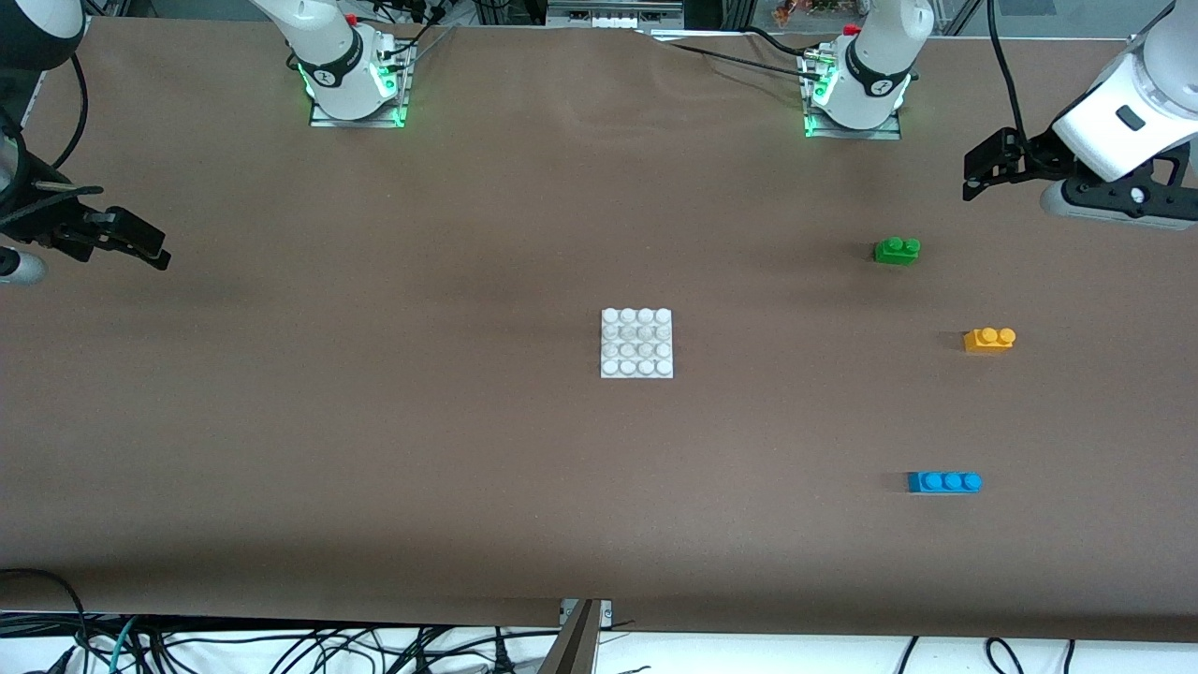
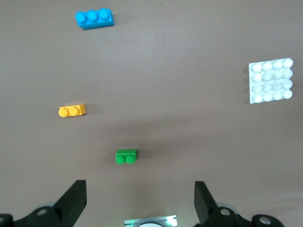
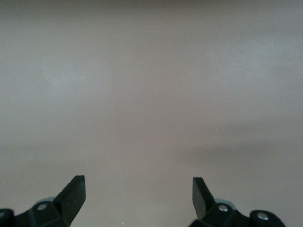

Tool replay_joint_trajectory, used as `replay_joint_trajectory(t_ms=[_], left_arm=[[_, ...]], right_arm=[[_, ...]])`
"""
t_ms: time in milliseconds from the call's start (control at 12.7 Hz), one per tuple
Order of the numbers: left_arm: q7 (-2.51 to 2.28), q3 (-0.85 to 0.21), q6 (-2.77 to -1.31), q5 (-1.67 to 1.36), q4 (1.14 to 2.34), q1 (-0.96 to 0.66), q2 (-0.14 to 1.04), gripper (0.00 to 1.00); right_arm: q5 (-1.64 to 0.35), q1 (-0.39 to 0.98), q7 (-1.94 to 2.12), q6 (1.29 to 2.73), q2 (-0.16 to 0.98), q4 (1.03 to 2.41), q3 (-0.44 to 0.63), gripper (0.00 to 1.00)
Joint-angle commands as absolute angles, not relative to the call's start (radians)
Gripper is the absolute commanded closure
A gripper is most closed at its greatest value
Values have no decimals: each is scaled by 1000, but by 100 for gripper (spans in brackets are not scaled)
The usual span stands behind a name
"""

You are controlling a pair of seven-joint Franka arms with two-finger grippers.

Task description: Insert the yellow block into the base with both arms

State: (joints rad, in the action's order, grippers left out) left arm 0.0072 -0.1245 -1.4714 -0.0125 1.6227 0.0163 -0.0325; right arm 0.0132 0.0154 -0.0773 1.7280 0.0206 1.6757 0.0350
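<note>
Yellow block (image 1: 989, 340): small orange-yellow brick with two round studs, no legible writing, lying on the brown surface (image 1: 374, 421) toward the left arm's end, well apart from the white studded base (image 1: 636, 344). Left pincer (image 1: 976, 178) and right pincer (image 1: 140, 245) hang wide, empty.

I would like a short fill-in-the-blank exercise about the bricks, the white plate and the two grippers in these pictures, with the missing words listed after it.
1. The base carries a grid of four by ____ round studs.
2. Of the three bricks, the one nearest the front camera is the ____ one.
3. The yellow block has ____ studs on top, like the green brick.
4. The left gripper and the right gripper both stand ____, holding nothing.

Missing words: four; blue; two; open
</note>
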Motion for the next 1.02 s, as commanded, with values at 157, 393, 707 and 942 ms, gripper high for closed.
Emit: replay_joint_trajectory(t_ms=[157, 393, 707, 942], left_arm=[[14, -126, -1578, 37, 1748, 17, 1, 0], [14, -124, -1618, 34, 1851, 17, 9, 0], [-12, -123, -1862, 32, 2083, 18, -5, 0], [-21, -121, -1933, 35, 2146, 28, -3, 0]], right_arm=[[20, 9, -67, 1726, 8, 1687, 26, 0], [20, 9, -69, 1726, 9, 1686, 26, 0], [20, 9, -69, 1726, 8, 1687, 26, 0], [20, 9, -67, 1726, 9, 1687, 26, 0]])
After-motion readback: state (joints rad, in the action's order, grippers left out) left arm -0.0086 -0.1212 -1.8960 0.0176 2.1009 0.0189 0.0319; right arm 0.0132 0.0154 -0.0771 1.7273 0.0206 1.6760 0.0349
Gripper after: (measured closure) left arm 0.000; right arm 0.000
